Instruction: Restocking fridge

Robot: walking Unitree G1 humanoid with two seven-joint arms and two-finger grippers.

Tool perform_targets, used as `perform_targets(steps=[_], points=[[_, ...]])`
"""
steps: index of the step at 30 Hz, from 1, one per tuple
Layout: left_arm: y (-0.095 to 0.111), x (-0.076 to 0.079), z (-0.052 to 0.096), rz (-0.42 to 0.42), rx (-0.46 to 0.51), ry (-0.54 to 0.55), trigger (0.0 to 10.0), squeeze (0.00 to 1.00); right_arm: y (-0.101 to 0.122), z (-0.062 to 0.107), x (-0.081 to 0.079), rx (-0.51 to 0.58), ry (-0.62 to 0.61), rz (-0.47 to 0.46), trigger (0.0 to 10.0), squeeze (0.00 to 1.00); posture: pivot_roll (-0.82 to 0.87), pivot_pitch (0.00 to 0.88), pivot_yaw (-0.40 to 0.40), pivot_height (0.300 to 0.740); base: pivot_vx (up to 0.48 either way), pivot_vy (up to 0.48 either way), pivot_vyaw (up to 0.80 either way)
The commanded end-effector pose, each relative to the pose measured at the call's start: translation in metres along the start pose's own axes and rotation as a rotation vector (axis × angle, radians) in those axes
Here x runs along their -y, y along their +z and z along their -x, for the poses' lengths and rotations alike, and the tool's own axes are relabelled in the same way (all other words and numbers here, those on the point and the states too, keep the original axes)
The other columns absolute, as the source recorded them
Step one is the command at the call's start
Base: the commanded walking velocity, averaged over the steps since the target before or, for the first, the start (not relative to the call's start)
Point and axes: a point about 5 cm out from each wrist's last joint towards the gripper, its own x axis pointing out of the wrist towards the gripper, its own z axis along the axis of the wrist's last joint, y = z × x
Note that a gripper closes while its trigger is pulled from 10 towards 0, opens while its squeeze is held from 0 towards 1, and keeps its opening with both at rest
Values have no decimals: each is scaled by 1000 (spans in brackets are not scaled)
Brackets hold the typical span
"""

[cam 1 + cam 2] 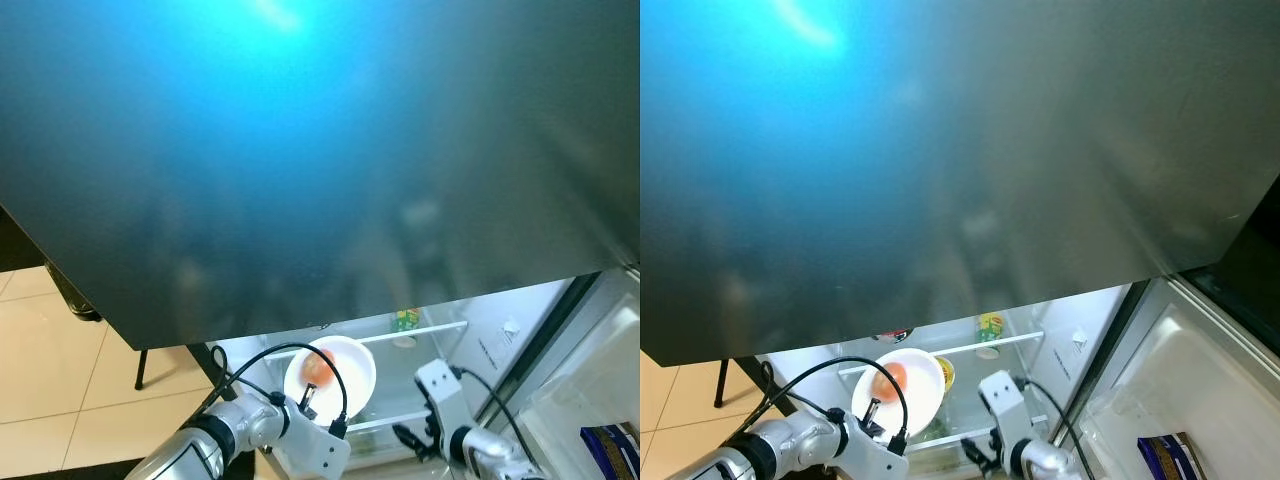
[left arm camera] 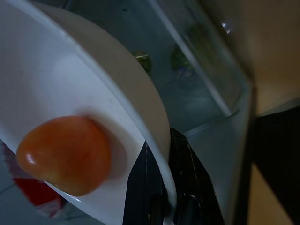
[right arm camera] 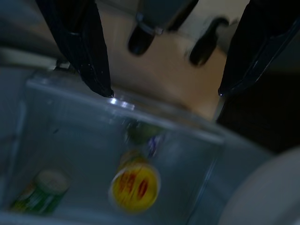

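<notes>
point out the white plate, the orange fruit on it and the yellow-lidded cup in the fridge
round white plate [image 1: 352, 372], left eye view, bare right part of its face
orange round fruit [image 2: 63, 153], left wrist view, middle of its skin
yellow-lidded cup [image 3: 134, 185], right wrist view, centre of lid

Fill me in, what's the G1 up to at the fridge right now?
It is restocking. The left gripper is clamped on the rim of a white plate carrying an orange-red tomato, holding it up in front of the open fridge's lit shelves. The right gripper is open and empty, hovering by the shelf edge above a yellow-lidded cup and a green can. The plate is not yet set down.
</notes>
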Motion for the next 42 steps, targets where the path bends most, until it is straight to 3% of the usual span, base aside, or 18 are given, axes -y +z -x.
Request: perform_targets(steps=[1, 15, 19, 26, 42], points=[[-11, -4, 6, -32, -26, 15, 10000, 0, 10, -1, 4, 51, -25, -9, 10000, 0, -94, 0, 47, 740, 0, 0, 0], [-24, -6, 11, -34, -89, 47, 10000, 0, 26, -2, 14, 99, -67, -33, 10000, 0, -117, 0, 55, 715, 0, 0, 0], [-28, -15, 14, -59, -94, 89, 10000, 0, 28, -2, 13, 108, -58, -22, 10000, 0, -119, 0, 59, 695, 0, 0, 0], [-22, -23, 11, -66, -67, 120, 10000, 0, 29, -3, 9, 120, -42, -19, 10000, 0, -125, 0, 68, 665, 0, 0, 0], [-12, -22, 6, -88, -37, 126, 10000, 0, 29, -4, 6, 131, -36, -20, 10000, 0, -129, 0, 80, 605, 0, 0, 0]])
